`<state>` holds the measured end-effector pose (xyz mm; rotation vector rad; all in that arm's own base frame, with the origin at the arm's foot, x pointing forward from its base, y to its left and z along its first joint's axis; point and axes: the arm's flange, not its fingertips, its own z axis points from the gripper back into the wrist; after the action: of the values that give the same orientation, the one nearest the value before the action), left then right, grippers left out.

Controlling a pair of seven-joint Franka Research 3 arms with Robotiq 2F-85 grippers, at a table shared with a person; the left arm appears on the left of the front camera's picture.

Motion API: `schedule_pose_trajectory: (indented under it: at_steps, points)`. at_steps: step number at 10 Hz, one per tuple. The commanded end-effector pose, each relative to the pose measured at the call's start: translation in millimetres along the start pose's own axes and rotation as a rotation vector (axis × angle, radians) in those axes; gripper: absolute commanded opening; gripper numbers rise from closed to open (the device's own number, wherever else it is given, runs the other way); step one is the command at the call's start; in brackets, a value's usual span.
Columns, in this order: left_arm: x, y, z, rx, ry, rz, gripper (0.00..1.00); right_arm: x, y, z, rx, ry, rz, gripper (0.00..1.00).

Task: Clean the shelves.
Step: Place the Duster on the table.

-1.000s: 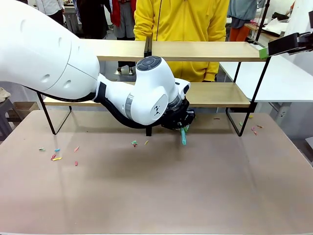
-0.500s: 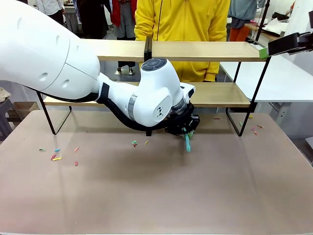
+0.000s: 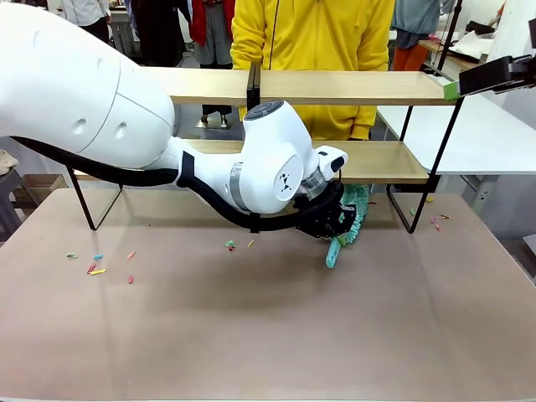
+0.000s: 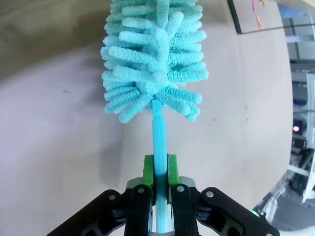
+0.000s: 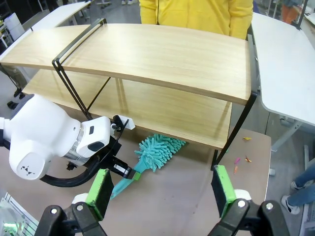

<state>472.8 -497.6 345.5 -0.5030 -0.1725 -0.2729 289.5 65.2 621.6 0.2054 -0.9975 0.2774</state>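
Left hand is clamped on the thin stem of the duster, green pads pinched tight on both sides. Beyond the fingertips the head is seen: fluffy turquoise chenille, soft stubby noodles round a core, flat grip end trailing behind the hand. Head is held just under the edge of the lower board, close over the table, matte brown. Right hand is wide apart, holding nothing, raised near the rack's right end. Shelves stand just past the left hand: two long pale-wood boards, smooth, on a thin black wire frame. Risks, as judged: slim slick stem may be twisted in the pinch; head or wrist may be snagged on the frame leg; colored scraps on the table, far out to the left hand's side, may be missed. A person in yellow is seen behind.
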Motion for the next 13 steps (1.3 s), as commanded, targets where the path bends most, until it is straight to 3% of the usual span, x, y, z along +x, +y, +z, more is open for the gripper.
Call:
schedule_pose_trajectory:
  at_steps: [1, 4, 6, 10, 13]
  points:
    - [9.3, 6.4, 0.6, -0.057, 0.046, -0.018, 0.12, -0.3, -2.2, -0.4, 0.006, 0.0, 0.006, 1.0]
    - [18.0, 2.6, -4.8, -0.081, 0.047, -0.011, 0.12, -0.3, -2.2, -0.4, 0.006, 0.0, 0.006, 1.0]
    - [12.6, 3.3, -3.1, -0.063, 0.125, -0.104, 0.12, -0.3, -2.2, -0.4, 0.006, 0.0, 0.006, 1.0]
    - [-26.7, 19.9, 43.7, -0.08, 0.213, -0.185, 0.12, -0.3, -2.2, -0.4, 0.006, 0.0, 0.006, 1.0]
    - [-86.1, 51.5, 75.1, -0.156, 0.478, -0.365, 0.12, -0.3, -2.2, -0.4, 0.006, 0.0, 0.006, 1.0]
